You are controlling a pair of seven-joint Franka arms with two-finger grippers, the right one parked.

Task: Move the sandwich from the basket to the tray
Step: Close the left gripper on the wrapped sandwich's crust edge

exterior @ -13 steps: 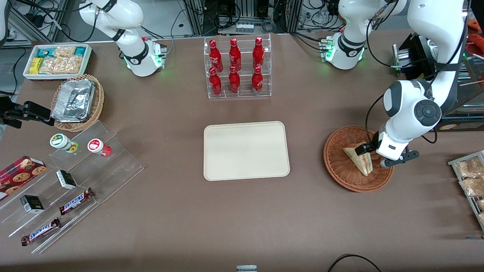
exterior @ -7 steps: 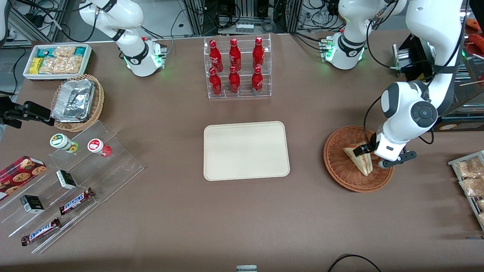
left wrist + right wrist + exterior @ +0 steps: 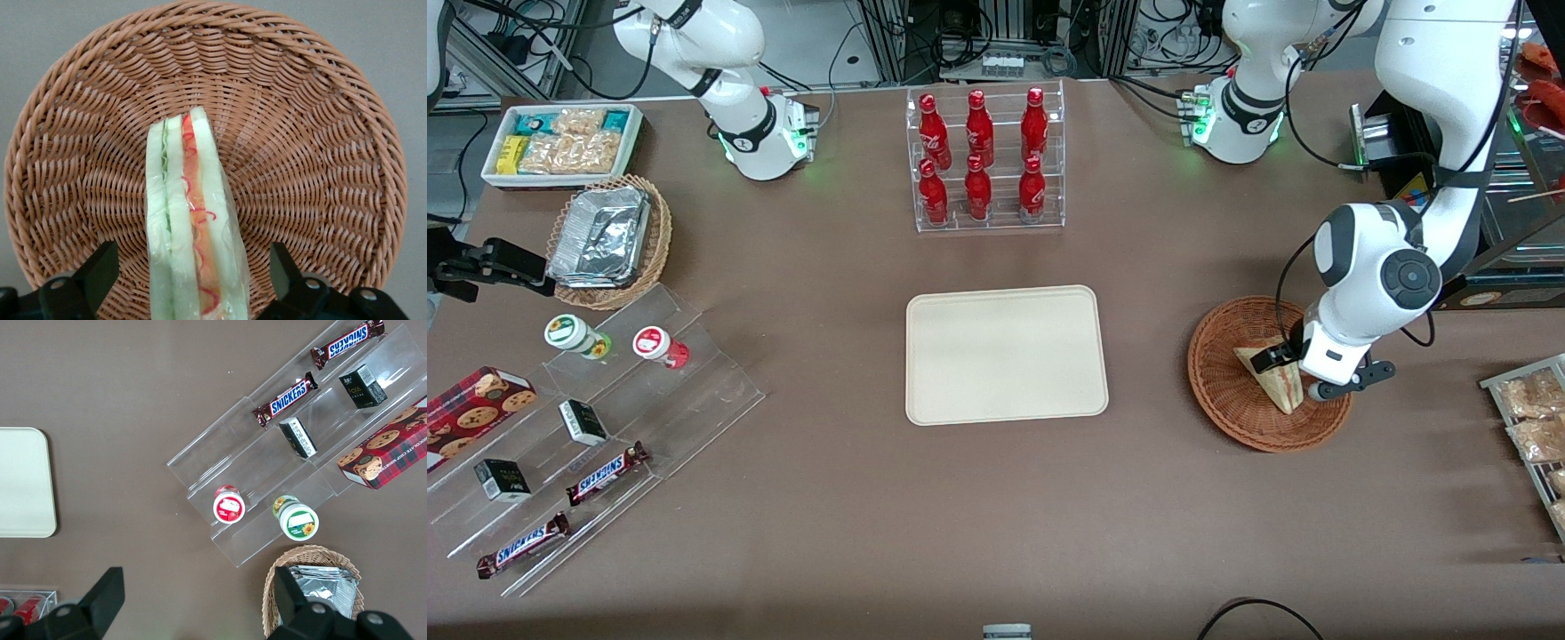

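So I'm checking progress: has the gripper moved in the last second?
Yes. The gripper has dropped lower over the basket, fingers open around the sandwich.

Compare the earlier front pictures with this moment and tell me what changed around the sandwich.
The working arm's hand has come lower over the basket, so its open fingers now straddle the sandwich without closing on it. The sandwich lies in the basket as before, not lifted. The tray is bare and in the same place, and the other goods on the table have not moved.
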